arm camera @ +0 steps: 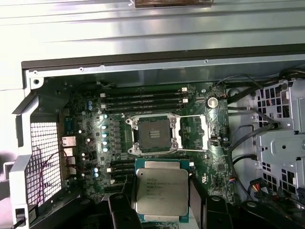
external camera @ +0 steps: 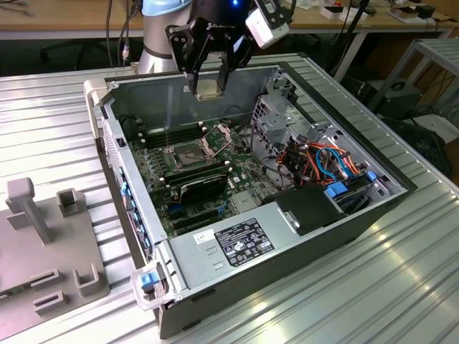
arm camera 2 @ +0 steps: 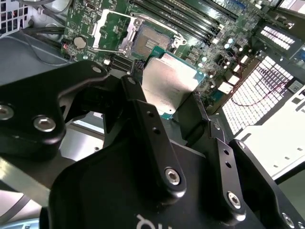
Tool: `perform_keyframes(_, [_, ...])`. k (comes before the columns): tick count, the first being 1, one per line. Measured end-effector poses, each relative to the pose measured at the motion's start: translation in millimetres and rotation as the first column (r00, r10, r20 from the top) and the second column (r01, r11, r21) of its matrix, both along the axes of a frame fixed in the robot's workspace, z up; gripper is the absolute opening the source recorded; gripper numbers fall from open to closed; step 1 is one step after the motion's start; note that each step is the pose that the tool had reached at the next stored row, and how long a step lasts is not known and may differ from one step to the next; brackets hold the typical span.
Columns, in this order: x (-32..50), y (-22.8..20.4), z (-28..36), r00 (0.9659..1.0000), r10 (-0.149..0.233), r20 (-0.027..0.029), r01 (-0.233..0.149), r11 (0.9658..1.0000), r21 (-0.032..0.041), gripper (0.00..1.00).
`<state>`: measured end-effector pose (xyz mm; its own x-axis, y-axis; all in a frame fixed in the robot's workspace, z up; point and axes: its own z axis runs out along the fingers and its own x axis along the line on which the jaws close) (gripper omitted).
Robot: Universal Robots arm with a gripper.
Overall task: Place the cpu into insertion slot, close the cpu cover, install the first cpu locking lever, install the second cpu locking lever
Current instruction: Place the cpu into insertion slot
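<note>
One cpu (arm camera: 159, 191) clamped in tool (external camera: 209, 84), held flat, metal top up. One insertion slot (arm camera: 152, 135) open below, well apart.

The gripper (arm camera: 160, 202) held the cpu (arm camera: 160, 188) flat between its two black fingers (arm camera: 120, 209), with the metal top facing the camera, over the green motherboard (arm camera: 217, 164). Just beyond the chip lay the insertion slot (arm camera: 152, 135), its dark centre bare inside a silvery rim. The cpu cover (arm camera: 205, 133) stood open at one side of the slot, and the board showed through its window. Long black memory slots (arm camera: 143, 101) ran along the slot's side away from the chip. A perforated grille (arm camera: 45, 152) and a grey drive cage (arm camera: 281, 138) flanked the board inside the computer case (arm camera: 143, 67), which sat on a ribbed metal desk (arm camera: 143, 28).
</note>
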<state>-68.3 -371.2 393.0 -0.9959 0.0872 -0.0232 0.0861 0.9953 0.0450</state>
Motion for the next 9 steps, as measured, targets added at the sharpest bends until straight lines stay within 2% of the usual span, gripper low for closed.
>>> perform_keyframes(5, [2.0, 0.6, -0.1, 0.9994, -0.035, 0.0001, 0.035, 0.9994, 0.0001, 0.54])
perform_keyframes(9, [2.8, 1.1, -0.1, 0.9974, -0.073, 0.0000, 0.073, 0.9974, 0.0000, 0.54])
